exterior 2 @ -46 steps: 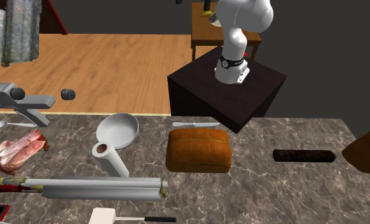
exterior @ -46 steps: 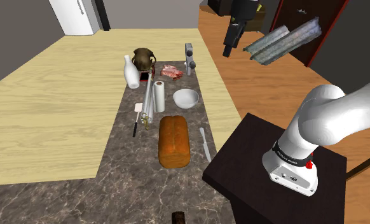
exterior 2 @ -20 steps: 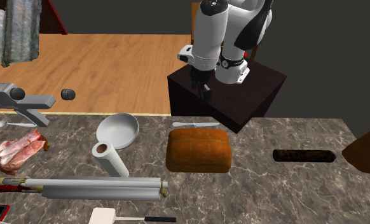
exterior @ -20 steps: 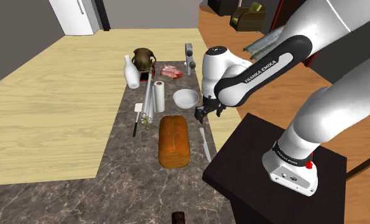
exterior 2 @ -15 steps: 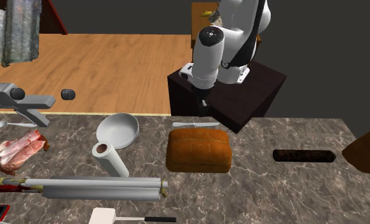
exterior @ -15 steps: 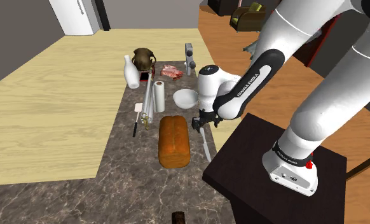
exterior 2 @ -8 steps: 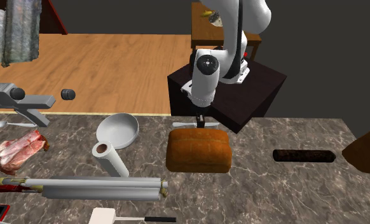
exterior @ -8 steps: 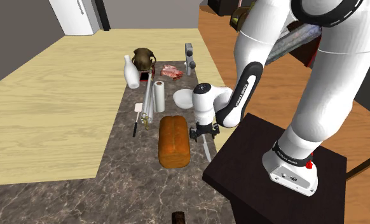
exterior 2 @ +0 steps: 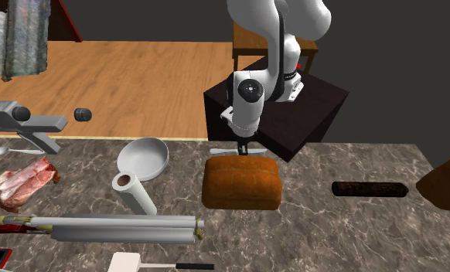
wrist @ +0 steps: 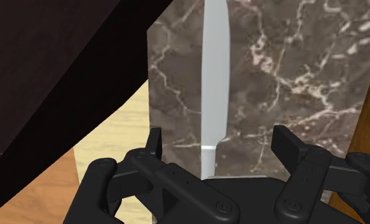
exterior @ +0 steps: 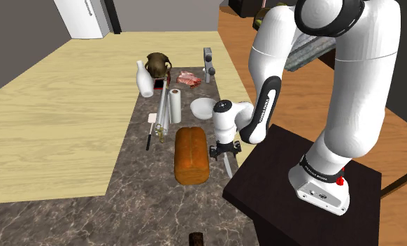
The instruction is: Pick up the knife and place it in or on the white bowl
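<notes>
Knife (wrist: 214, 95) lies flat on the marble tabletop (exterior: 143, 192), along the edge nearest the dark stand (exterior: 300, 178) and just beside the brown loaf (exterior: 191, 154). The arm's black tool (wrist: 219, 149) hovers low over it. Its fingers are spread wide on either side of the point where blade meets handle, touching neither. The stance seems chosen so they can close across the knife's narrow width. The white bowl (exterior: 204, 107) sits farther along the same edge, beyond the loaf's end.
</notes>
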